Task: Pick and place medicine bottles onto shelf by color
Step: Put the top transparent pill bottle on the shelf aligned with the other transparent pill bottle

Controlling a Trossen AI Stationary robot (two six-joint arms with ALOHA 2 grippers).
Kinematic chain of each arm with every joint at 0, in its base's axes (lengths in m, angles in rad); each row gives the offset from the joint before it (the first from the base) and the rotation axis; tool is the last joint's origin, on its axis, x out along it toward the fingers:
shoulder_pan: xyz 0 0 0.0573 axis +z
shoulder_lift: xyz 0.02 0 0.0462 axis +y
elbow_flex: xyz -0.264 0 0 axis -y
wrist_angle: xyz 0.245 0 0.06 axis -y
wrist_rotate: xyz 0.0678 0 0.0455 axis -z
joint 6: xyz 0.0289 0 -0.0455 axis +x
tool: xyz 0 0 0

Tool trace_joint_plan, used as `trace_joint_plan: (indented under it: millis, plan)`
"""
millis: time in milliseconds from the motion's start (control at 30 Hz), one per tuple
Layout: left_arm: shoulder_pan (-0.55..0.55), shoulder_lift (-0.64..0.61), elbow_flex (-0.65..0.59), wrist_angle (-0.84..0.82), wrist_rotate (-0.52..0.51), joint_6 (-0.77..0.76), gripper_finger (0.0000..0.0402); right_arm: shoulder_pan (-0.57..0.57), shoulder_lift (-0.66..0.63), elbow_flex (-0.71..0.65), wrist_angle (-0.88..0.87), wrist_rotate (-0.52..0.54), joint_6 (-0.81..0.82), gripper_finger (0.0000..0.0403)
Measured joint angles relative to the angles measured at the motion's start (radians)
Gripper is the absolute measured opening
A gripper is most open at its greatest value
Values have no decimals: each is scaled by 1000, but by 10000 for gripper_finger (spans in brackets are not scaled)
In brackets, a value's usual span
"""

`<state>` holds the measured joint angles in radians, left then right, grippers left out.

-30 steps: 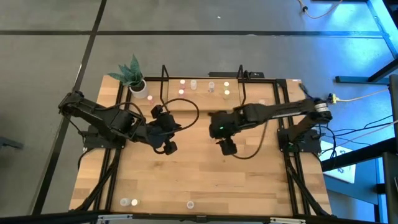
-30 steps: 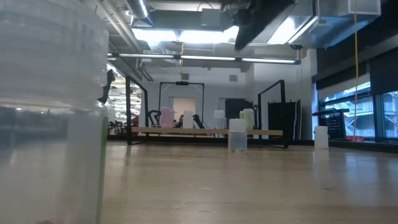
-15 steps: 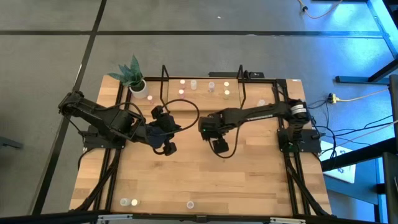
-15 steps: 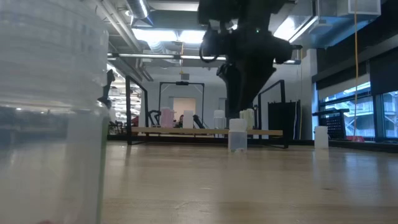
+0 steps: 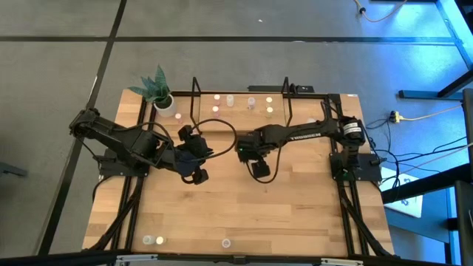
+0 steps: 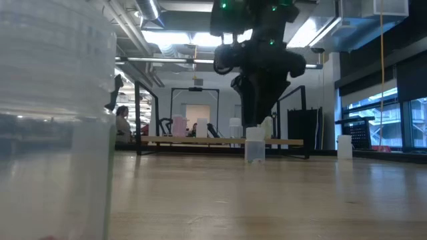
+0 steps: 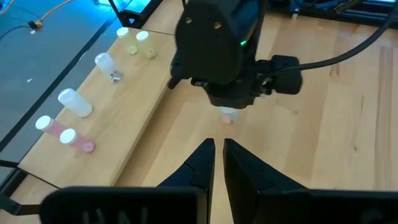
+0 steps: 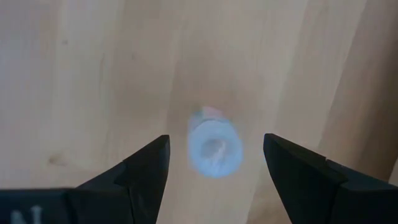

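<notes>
On the large light-wood tabletop (image 5: 236, 207), the low wooden shelf framed in thin black rods (image 5: 240, 111) runs along the far edge, with a white pot holding a green plant (image 5: 164, 101) just beside its left end. Several tiny pink, white and yellow-green bottles with white tops (image 7: 68, 137) already rest on the shelf board. Three more small bottles (image 5: 153, 240) stand well apart from the shelf, near the table's front edge.

A single small whitish bottle with a white top (image 8: 214, 148) stands upright on the bare wood in front of the shelf. The right gripper (image 8: 214, 155) hangs directly over it, fingers spread wide, one to each side, touching nothing. The left gripper (image 7: 217, 162), clenched and empty, waits nearby in front of the shelf, pointed at the right one.
</notes>
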<state>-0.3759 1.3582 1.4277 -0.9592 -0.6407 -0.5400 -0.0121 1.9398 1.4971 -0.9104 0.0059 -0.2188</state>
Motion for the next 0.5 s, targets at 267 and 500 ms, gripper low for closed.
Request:
trace_joint_plan:
  millis: [267,500]
  plan:
    - [0,0,0,0,0,0,27,-17,32,-23,17,-34,-3,260]
    - [0,-1,0,0,0,0,28,-17,32,-103,75,-34,1,260]
